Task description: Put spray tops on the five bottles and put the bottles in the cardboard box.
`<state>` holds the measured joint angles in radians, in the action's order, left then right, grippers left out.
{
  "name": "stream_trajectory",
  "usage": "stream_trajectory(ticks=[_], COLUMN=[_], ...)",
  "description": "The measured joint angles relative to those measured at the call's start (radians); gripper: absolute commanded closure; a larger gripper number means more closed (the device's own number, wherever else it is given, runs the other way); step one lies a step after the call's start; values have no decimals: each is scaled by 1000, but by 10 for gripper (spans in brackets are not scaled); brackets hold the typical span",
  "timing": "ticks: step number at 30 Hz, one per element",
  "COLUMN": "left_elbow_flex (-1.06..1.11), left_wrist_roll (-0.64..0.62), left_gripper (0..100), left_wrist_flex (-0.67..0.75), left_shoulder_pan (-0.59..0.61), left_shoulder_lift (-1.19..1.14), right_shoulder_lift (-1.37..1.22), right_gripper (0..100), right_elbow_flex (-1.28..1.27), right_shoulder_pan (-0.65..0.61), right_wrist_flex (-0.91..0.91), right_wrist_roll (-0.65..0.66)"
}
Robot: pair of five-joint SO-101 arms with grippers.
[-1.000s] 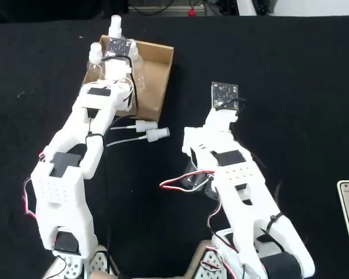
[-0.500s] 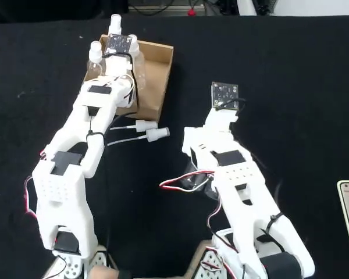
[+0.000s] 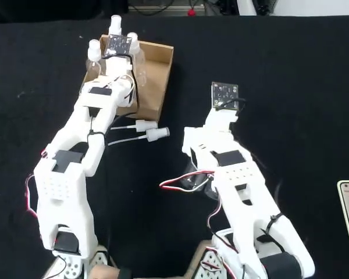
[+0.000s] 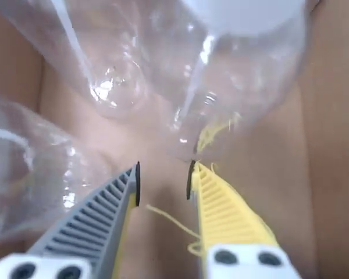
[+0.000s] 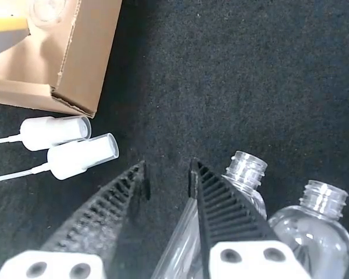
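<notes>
The left gripper [image 4: 163, 177] sits inside the cardboard box [image 4: 331, 145], its fingers [image 4: 221, 215] narrowly parted around nothing. Capped bottles [image 4: 238, 87] stand just past the tips, too close to make out their outlines. The right gripper [image 5: 167, 174] hangs over the counter [image 5: 250, 70], fingers narrowly parted and holding nothing. Two spray tops [image 5: 81, 154] lie beside one finger, and two uncapped bottles [image 5: 247, 174] lie partly hidden beside the other.

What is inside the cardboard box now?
Three clear bottles with white spray tops stand in the cardboard box, and the left gripper hangs open beside them. The left arm covers part of the box floor.
</notes>
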<state>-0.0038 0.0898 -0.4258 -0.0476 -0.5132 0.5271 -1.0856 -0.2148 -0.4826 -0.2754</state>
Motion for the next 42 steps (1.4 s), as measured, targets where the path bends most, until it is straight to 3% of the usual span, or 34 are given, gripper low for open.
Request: stream_trajectory(ticks=[20,34,42], left_elbow_flex=[-6,-5,114], left_wrist_roll=[3,2,3], left_gripper=[848,848,845], left_wrist_flex=[74,44,37], left_shoulder_pan=[0,0,-2], left_shoulder_lift=[-11,-11,124], right_shoulder_lift=[0,0,0], right_gripper=[881,881,881], right_elbow_flex=[0,0,0], right_shoulder_pan=[0,0,0], right_wrist_flex=[0,0,0], right_wrist_roll=[0,0,0])
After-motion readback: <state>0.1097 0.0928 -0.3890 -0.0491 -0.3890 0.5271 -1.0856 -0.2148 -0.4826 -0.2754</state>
